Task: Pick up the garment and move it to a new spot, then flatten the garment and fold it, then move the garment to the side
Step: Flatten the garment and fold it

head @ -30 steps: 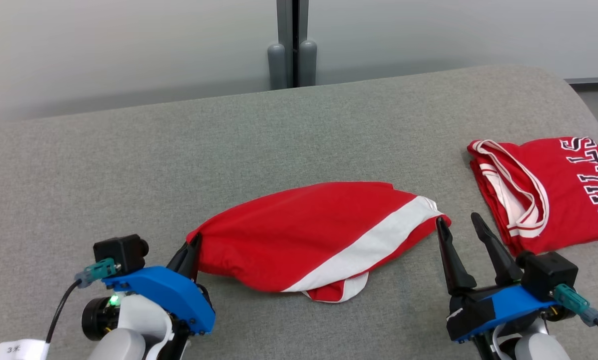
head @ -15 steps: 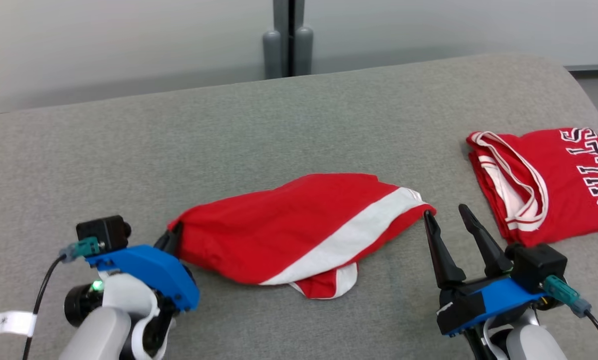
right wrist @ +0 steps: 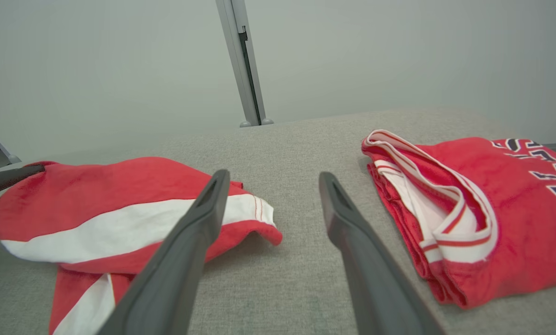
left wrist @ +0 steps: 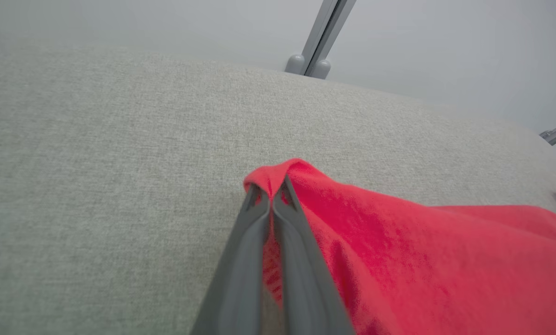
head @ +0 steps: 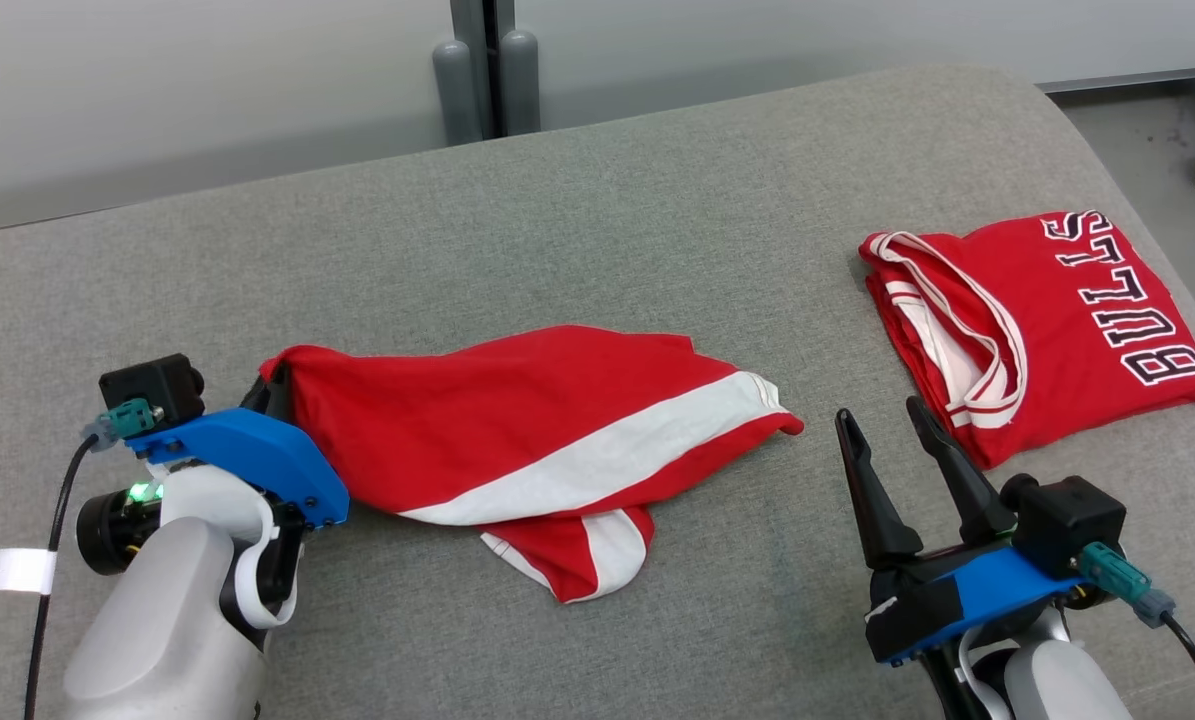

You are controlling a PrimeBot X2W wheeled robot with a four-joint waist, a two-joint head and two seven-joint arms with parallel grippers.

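I count two red pieces of clothing on the grey cloth tabletop point(head: 657, 230): the garment point(head: 547, 430) I'm working with and one folded jersey point(head: 1047, 330).

The garment lies across the middle of the tabletop, closer to the near edge than the far one. Its long axis runs left to right, roughly along the near edge. The right end tapers to a point aimed at the right edge. One white stripe slants along its length, and one loose red-and-white flap pokes out from under it toward the near edge.

Two grippers are up. My left gripper point(left wrist: 271, 186) is at the garment's left end, jaws clenched on a pinch of red cloth that bunches up over the tips. My right gripper point(head: 878, 410) is just past the garment's pointed right end and apart from it. Its jaws are released with a wide gap and nothing in them, and its fingers point toward the far edge. It stands between the garment and the jersey.

The jersey reads "BULLS" and lies flat by the right edge, touching neither the garment nor a gripper.
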